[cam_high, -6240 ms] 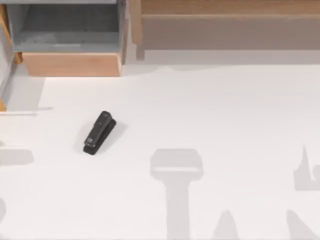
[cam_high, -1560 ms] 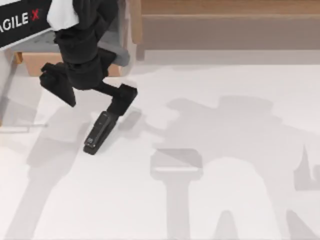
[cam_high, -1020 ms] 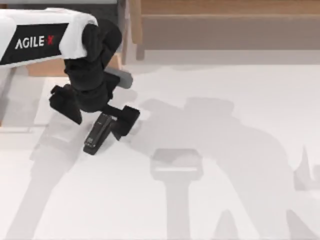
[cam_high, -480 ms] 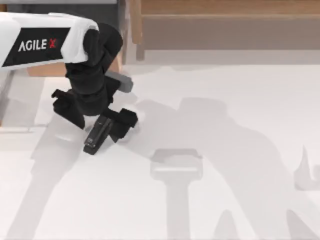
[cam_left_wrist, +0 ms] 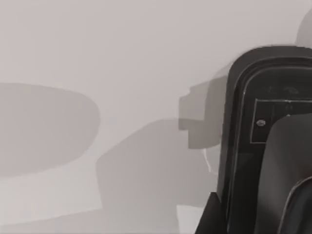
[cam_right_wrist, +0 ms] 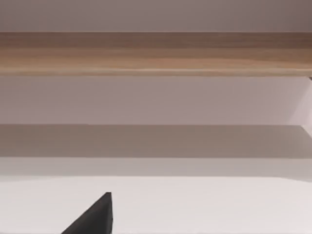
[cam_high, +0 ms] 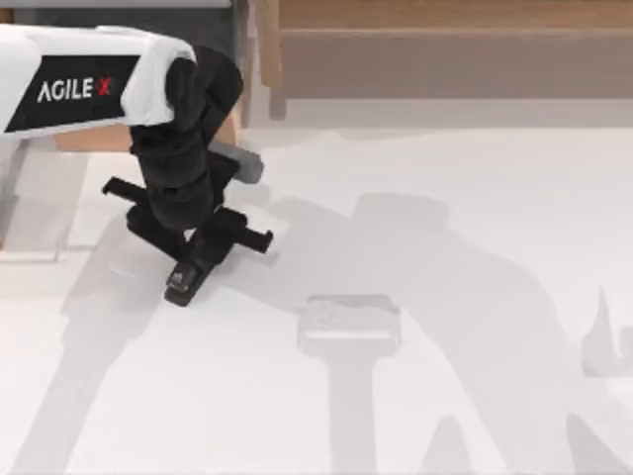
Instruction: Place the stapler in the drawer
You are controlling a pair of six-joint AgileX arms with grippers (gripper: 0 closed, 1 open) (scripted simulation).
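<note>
The small black stapler [cam_high: 183, 280] lies slanted on the white table at the left, and its upper half is hidden under my left arm. My left gripper [cam_high: 198, 237] is down over it and closed on it, one finger on each side of the stapler body. The left wrist view shows the stapler [cam_left_wrist: 243, 146] very close, with its pale mark on top. The drawer [cam_high: 89, 140] stands at the back left. The arm covers most of it, leaving a strip of its tan front panel showing. A black part of my right gripper [cam_right_wrist: 97, 217] appears in the right wrist view, parked.
A long wooden shelf [cam_high: 445, 59] with a greyish-brown recess runs along the back right, and the right wrist view faces this shelf [cam_right_wrist: 156, 53]. White table surface stretches across the middle and right, crossed by grey shadows.
My left arm came in from the back left and lowered over the stapler. In the last half second the gripper's fingers closed in on it. The stapler has not moved.
</note>
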